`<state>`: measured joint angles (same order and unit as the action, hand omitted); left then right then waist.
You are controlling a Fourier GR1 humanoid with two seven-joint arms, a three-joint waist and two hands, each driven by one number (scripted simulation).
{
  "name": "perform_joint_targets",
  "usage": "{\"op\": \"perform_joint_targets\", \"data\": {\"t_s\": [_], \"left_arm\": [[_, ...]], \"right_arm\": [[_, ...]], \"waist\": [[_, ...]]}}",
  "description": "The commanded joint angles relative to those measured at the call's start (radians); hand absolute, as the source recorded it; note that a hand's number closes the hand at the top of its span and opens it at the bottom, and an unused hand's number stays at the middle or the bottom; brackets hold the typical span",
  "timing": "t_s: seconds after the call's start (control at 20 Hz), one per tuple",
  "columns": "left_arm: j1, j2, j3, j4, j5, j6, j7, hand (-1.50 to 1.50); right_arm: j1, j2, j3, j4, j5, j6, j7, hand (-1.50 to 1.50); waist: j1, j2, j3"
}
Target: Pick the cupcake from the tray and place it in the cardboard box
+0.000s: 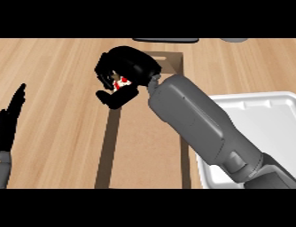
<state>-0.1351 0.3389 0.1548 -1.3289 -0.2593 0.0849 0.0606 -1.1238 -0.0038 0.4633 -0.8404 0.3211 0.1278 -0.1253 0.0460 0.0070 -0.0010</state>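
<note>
Two hands showing; right hand (126, 71) is curling around the cupcake (119, 83) at upper centre of the frame, over the cardboard box (147, 133); only a red-and-white bit is peeking out; left hand (5, 124) is resting at left edge, fingers straight; white tray (275, 124) is sitting at lower right.

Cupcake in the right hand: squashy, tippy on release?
Likely light: the right hand lifts it with curled fingers alone. Probably soft; only a red-white bit of cupcake shows. May tip when released over the cardboard box.
</note>
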Motion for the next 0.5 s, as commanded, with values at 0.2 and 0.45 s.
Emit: {"op": "perform_joint_targets", "data": {"t_s": [0.2, 0.45], "left_arm": [[-0.038, 0.003, -0.007, 0.006, -0.001, -0.024, 0.004, 0.0], [-0.055, -0.008, 0.005, 0.053, -0.01, -0.006, -0.007, 0.0]], "right_arm": [[-0.049, 0.004, 0.198, 0.137, -0.265, -0.091, 0.064, -1.5], [-0.046, 0.004, 0.235, 0.141, -0.349, -0.163, -0.039, -1.5]], "waist": [[0.033, 0.006, 0.0], [0.011, 0.006, 0.0]]}}
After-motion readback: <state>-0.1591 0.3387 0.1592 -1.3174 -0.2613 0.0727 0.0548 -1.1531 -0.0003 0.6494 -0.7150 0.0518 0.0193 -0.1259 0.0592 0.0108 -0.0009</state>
